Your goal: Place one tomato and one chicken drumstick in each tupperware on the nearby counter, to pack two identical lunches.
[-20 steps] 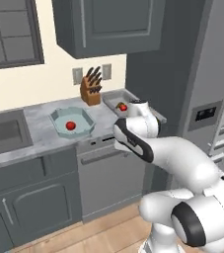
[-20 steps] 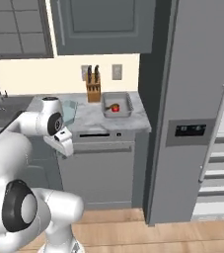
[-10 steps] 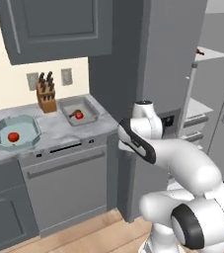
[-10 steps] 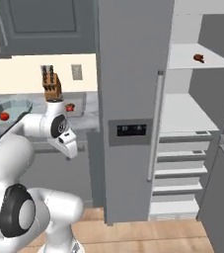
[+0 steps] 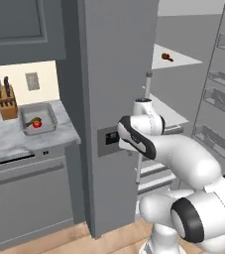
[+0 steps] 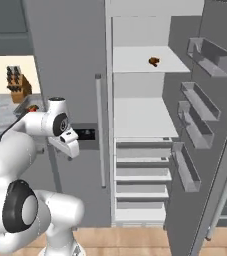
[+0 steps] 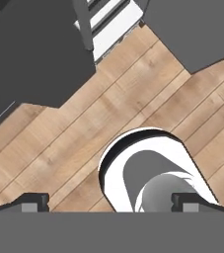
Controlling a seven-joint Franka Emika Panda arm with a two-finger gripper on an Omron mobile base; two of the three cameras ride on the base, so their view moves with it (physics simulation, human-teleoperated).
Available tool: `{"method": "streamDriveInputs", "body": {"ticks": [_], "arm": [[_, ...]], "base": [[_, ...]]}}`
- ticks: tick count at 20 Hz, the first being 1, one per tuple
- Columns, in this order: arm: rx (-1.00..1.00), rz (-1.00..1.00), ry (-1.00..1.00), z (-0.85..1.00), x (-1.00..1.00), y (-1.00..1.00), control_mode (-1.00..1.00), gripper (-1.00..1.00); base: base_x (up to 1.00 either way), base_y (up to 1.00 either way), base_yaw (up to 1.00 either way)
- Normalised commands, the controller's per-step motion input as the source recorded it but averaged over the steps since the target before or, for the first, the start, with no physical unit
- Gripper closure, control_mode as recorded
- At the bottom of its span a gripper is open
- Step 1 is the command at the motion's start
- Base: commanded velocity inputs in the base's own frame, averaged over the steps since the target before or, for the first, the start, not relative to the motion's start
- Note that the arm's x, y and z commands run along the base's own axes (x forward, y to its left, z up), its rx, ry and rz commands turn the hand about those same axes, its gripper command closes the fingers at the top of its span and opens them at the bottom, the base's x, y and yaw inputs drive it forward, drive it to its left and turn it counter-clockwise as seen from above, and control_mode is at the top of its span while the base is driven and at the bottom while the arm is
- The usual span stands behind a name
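- As the base has swung from the counter [image 5: 15, 141] toward the open fridge, the drumstick [image 6: 154, 61] now lies high beyond the pincer [image 7: 108, 201].
- Pincer spread wide, empty, so fetching meat looks next.

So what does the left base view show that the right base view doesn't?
The left base view shows more of the grey tupperware on the counter, a tomato inside it.

The right base view shows more of the stacked drawers low in the open fridge and three door bins.

Both share the knife block, the brown drumstick on an upper fridge shelf and the white arm.
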Motion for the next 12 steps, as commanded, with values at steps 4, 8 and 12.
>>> {"method": "streamDriveInputs", "body": {"ticks": [4, 8, 12], "arm": [[0.00, 0.00, 0.00, 0.00, 0.00, 0.00, 1.00, -1.00], [0.00, 0.00, 0.00, 0.00, 0.00, 0.00, 1.00, -1.00], [0.00, 0.00, 0.00, 0.00, 0.00, 0.00, 1.00, -1.00]], "base": [[0.28, -1.00, 0.01], [0.91, -0.78, -0.01], [1.00, -0.45, -0.03]]}}
